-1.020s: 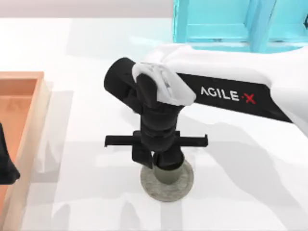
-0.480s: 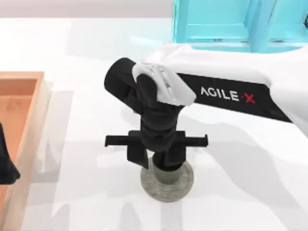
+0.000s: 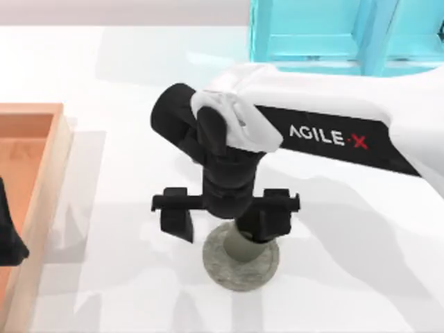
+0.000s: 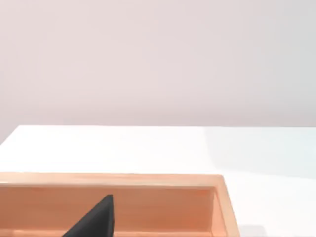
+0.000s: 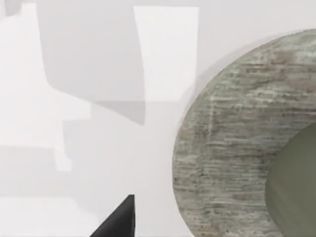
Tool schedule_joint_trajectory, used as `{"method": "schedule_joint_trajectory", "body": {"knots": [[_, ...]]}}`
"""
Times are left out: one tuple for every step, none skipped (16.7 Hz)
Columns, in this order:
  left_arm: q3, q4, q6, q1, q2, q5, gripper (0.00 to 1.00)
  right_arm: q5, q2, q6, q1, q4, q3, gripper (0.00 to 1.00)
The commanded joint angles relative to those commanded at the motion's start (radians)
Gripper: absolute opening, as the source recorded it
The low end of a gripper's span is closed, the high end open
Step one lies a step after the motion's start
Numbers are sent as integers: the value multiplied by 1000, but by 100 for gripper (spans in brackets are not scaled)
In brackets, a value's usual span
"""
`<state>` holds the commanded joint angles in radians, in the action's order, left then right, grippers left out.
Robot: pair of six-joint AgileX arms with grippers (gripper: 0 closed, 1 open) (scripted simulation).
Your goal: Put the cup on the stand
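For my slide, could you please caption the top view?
Right tool open above the cup standing on the stand.

Olive-grey cup, grey streaked stone-textured stand, black right gripper on white arm with black band, orange wooden tray, cyan cabinet, white table

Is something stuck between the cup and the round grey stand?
Nothing visible is. The cup already stands on the stand, with the right gripper open at its rim.
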<state>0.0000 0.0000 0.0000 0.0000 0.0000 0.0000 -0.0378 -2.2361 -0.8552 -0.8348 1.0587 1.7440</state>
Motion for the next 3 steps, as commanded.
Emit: {"method": "schedule_joint_trajectory", "body": {"knots": [[0, 0, 0, 0, 0, 0, 100, 0, 0, 0, 0, 0, 0, 100], [0, 0, 0, 0, 0, 0, 100, 0, 0, 0, 0, 0, 0, 100], [0, 0, 0, 0, 0, 0, 100, 0, 0, 0, 0, 0, 0, 100]]}}
